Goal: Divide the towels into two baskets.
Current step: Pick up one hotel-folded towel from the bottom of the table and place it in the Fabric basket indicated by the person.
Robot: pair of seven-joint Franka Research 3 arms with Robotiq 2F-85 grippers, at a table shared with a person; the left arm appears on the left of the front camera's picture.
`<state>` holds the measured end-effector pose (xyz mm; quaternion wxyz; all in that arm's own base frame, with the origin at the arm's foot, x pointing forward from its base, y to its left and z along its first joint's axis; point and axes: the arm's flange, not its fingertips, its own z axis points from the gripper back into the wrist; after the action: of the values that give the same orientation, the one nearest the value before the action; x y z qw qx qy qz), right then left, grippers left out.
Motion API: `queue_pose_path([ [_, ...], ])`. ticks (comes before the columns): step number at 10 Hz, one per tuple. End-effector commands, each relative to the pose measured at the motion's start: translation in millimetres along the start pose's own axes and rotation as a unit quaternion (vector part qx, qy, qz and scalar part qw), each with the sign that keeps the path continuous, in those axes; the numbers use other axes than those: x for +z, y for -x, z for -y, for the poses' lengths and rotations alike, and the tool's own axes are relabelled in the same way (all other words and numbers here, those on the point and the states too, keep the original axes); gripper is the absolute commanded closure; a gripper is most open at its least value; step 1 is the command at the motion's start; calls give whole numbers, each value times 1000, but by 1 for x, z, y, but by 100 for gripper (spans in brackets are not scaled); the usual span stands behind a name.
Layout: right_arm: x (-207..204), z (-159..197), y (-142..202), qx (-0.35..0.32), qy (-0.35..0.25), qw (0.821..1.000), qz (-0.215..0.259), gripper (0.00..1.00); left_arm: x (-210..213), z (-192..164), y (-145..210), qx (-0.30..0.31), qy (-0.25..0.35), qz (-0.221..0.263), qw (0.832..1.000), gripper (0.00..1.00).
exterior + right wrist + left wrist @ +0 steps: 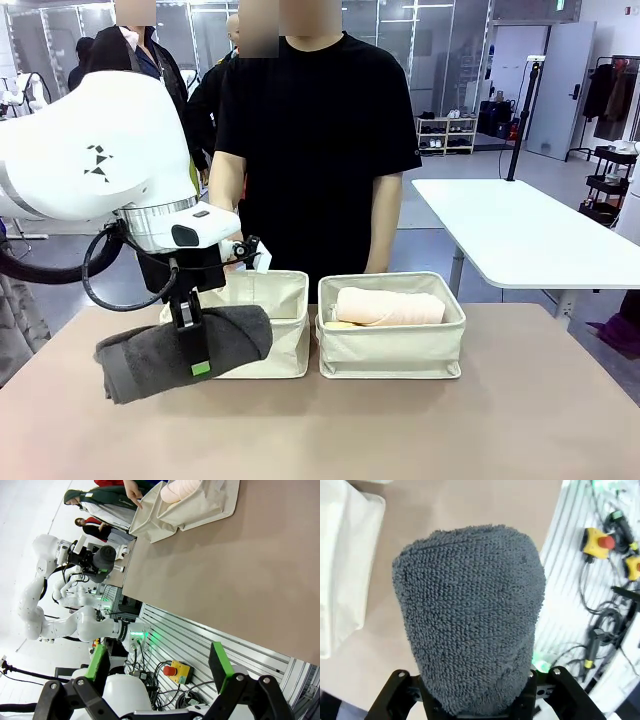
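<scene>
- Left gripper [197,340]: fingers clenched on the rolled dark grey terry towel [185,352], gripped about mid-length; one green pad shows on the near side. The roll hangs lengthwise across the front view, clear of the brown tabletop [400,430], just in front of the left cream canvas basket [270,335].
- Left wrist view: the grey towel [470,630] rises from between the jaws toward 12 o'clock; a cream basket wall [345,565] sits at 9 o'clock.
- Right cream canvas basket [392,350]: holds the rolled pale pink terry towel [390,306], lying flat along its length; something pale yellow peeks beneath it at the 9 o'clock end, too hidden to name.
- Right gripper [159,667]: fingers released, wide apart, grasping nothing, off the table edge.
- Person stands at 12 o'clock behind the baskets.
- Step, as judged: carrying the grey towel to the left basket.
- Next move calls for: raise the roll over the near rim, align it with the basket's long axis, lower, then release.
</scene>
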<state>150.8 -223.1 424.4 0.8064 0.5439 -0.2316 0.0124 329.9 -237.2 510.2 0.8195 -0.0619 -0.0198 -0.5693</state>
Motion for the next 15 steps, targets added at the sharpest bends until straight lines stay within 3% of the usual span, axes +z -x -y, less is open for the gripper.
queue_pose_path([
  [1, 1, -3, 0, 6, -2, 1000, 2, 0, 5, -40, -16, -104, -72, 22, 992, 69],
  [4, 1, -3, 0, 6, -2, 1000, 2, 0, 4, -115, -46, -194, -131, 18, 972, 69],
  [5, 1, -3, 0, 6, -2, 1000, 2, 0, 1, -131, -53, -207, -143, -14, 968, 69],
  [6, 1, -3, 0, 6, -2, 1000, 2, 0, 0, -144, -61, -215, -131, -7, 968, 69],
  [8, 1, -3, 0, 6, -2, 1000, 2, 0, -9, -176, -76, -234, -136, -39, 962, 69],
  [10, 1, -3, 0, 6, -2, 1000, 2, 0, -17, -215, -81, -237, -106, -24, 965, 69],
  [15, 1, -3, 0, 6, -2, 1000, 2, 0, -36, -260, -92, -230, -55, -28, 971, 69],
])
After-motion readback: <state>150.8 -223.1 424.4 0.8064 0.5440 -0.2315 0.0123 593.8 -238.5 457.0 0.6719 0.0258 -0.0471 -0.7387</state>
